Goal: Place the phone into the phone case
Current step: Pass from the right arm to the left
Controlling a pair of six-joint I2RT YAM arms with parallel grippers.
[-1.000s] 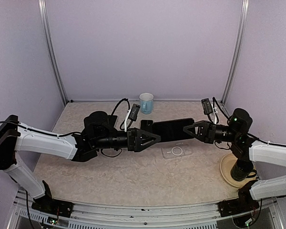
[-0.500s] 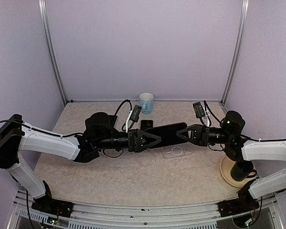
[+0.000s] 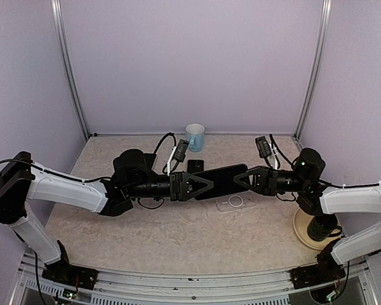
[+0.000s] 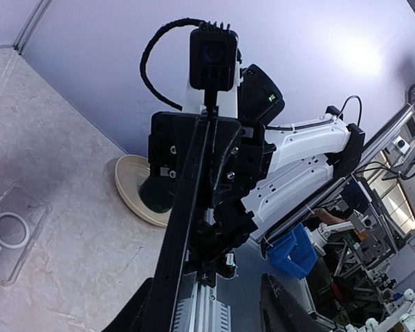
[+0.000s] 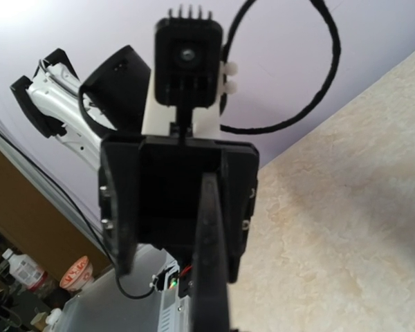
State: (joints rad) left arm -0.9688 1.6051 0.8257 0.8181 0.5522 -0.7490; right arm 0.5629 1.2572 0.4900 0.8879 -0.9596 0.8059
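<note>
The black phone (image 3: 222, 180) hangs above the table, edge-on in both wrist views (image 4: 187, 228) (image 5: 211, 256). My right gripper (image 3: 239, 179) is shut on its right end. My left gripper (image 3: 206, 185) meets it from the left. Its jaws straddle the phone's left end. One finger (image 4: 135, 315) lies by the phone's edge, while the other finger (image 4: 283, 304) stands clear of it, so this gripper is open. The clear phone case (image 3: 236, 202) (image 4: 14, 232), with its white ring, lies flat on the table just below the phone.
A blue cup (image 3: 195, 136) stands at the back wall. A small black object (image 3: 195, 166) lies behind the left gripper. A beige plate (image 3: 303, 230) (image 4: 131, 200) with a dark object on it sits at the right, under the right arm.
The right arm has carried the phone leftward, so its end now lies between the left jaws. The left jaws have narrowed around it. The case has not moved.
</note>
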